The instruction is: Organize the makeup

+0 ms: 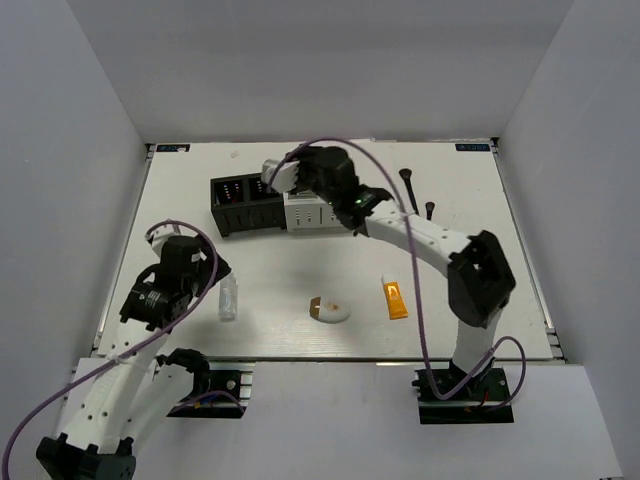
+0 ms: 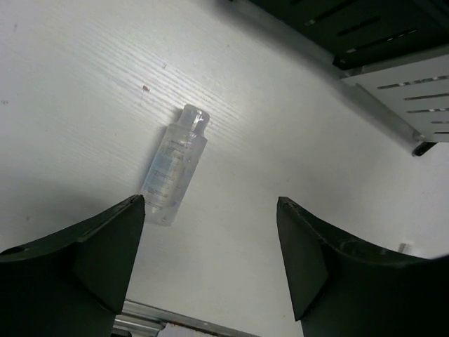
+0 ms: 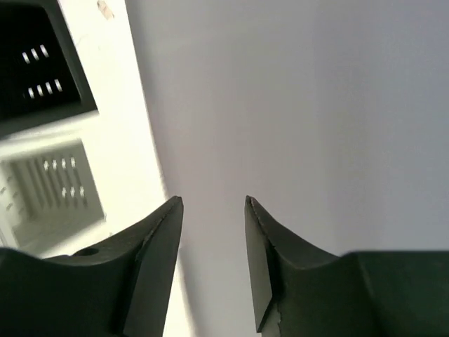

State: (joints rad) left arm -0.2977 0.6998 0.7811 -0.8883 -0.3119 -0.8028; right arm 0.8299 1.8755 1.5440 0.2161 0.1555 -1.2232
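Nearest, on the left: left gripper (image 2: 210, 203), fingers spread wide and empty, hanging over the table (image 1: 300, 270). Just beyond the fingertips, small clear bottle (image 2: 174, 165), lying flat, cap toward the far side, touched by nothing. Apparently lined up so as to come down around the body of the bottle and lift it.

Further right along the near side, white oval compact (image 1: 330, 312) and, near it, orange tube (image 1: 396, 298) with white cap. Both loose on the table, not yet sorted.

Beyond these, at the middle, black box (image 1: 243, 205) and white box (image 1: 305, 212), side by side and touching, slots facing up to receive the items. Above them, right gripper (image 3: 214, 203), fingers partly apart, holding nothing, pointing toward the far wall.

Far right, black brushes (image 1: 408, 188) lying on the table, not yet stored.
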